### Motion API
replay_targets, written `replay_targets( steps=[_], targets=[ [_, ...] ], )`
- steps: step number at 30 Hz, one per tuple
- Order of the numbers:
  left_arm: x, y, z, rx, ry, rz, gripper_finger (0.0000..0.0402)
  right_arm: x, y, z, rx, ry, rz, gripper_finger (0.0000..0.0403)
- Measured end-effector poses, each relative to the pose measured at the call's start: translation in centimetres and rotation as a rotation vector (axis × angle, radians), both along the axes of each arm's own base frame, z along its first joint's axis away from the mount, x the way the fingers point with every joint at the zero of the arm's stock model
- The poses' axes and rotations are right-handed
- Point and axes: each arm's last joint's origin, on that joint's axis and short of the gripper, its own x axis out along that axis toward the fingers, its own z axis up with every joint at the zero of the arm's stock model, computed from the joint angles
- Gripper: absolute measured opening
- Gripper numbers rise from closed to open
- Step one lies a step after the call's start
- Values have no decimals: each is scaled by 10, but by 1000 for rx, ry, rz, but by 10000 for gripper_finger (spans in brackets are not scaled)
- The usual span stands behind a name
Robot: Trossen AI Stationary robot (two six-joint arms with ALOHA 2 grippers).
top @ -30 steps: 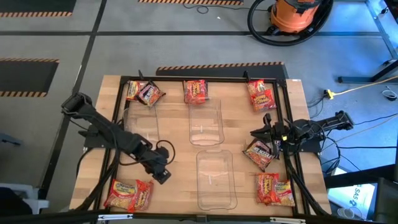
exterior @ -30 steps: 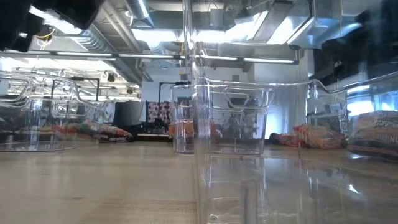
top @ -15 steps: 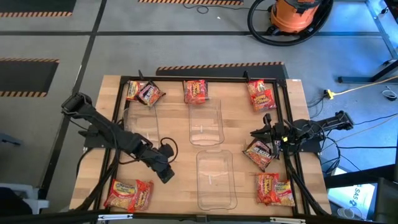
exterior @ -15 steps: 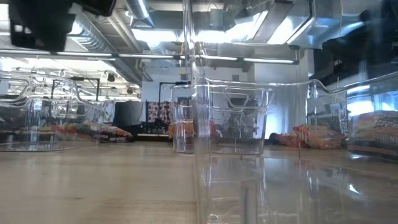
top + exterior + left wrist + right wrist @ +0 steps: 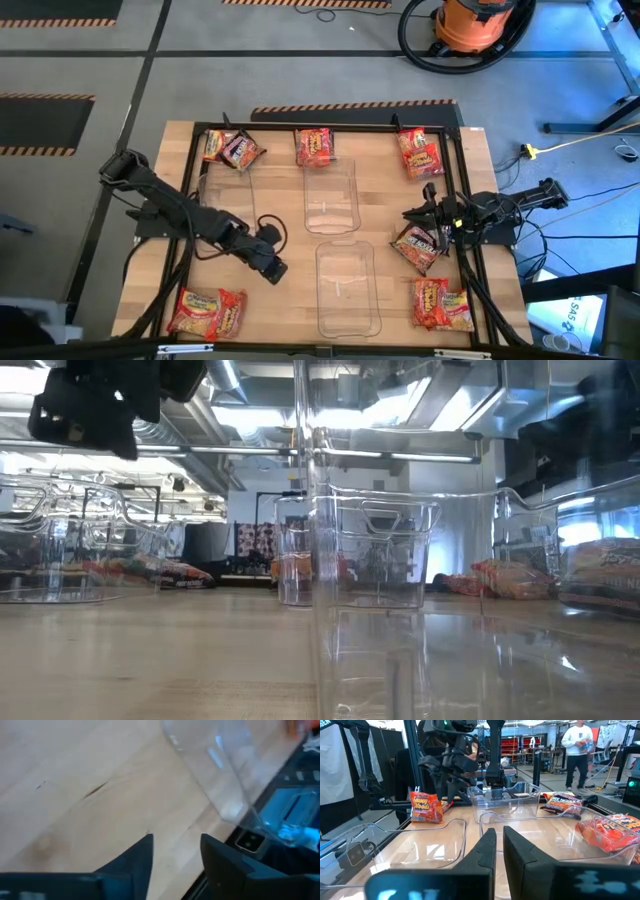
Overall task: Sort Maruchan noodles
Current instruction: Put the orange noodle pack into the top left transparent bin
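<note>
Several Maruchan packets lie flat around the table: a dark-and-yellow pair (image 5: 232, 148) at far left, red ones at far centre (image 5: 314, 146) and far right (image 5: 420, 152), a dark one (image 5: 418, 247) and an orange-red one (image 5: 440, 303) at the right, and an orange-red one (image 5: 208, 312) at near left. My left gripper (image 5: 272, 268) (image 5: 175, 852) hangs open over bare wood, left of the near centre bin (image 5: 348, 288), touching nothing. My right gripper (image 5: 415, 213) (image 5: 499, 845) waits shut at the right edge, just far of the dark packet.
Three clear plastic bins stand on the wood: one at the left (image 5: 225, 205), one far centre (image 5: 330, 195) and the near centre one. A black frame (image 5: 330, 128) borders the table. A person (image 5: 577, 750) stands in the room beyond, and an orange vacuum (image 5: 470, 25) sits on the floor.
My left gripper has swung toward the table's right and a little toward the far edge, closer to the near centre bin. In the low view it has come further into the picture at upper left. The packets and bins have stayed in place.
</note>
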Motion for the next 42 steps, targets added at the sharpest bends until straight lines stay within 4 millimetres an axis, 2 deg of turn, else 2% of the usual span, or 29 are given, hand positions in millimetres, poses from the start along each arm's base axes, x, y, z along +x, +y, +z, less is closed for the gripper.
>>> replay_targets(
  steps=[4,9,15,21,25,30,35,42],
  targets=[
    [-5,-2,-8,27,17,-20,202,0,0,0,0,0,0,14],
    [-9,-4,-1,-22,2,-53,204,0,0,0,-15,-1,-1,14],
    [-30,-10,26,-277,22,-18,201,0,0,0,-17,-1,-1,14],
    [-65,-34,39,-489,182,99,200,0,0,0,-23,-1,-1,14],
    [-87,-55,34,-508,288,140,200,0,0,0,-26,-1,-1,14],
    [-101,-76,23,-482,326,203,200,0,0,0,-26,-1,-1,14],
    [-105,-92,7,-429,378,195,200,0,0,0,-26,-1,-1,14],
    [-106,-103,-10,-371,421,184,200,0,0,0,-26,-1,-6,14]
  ],
)
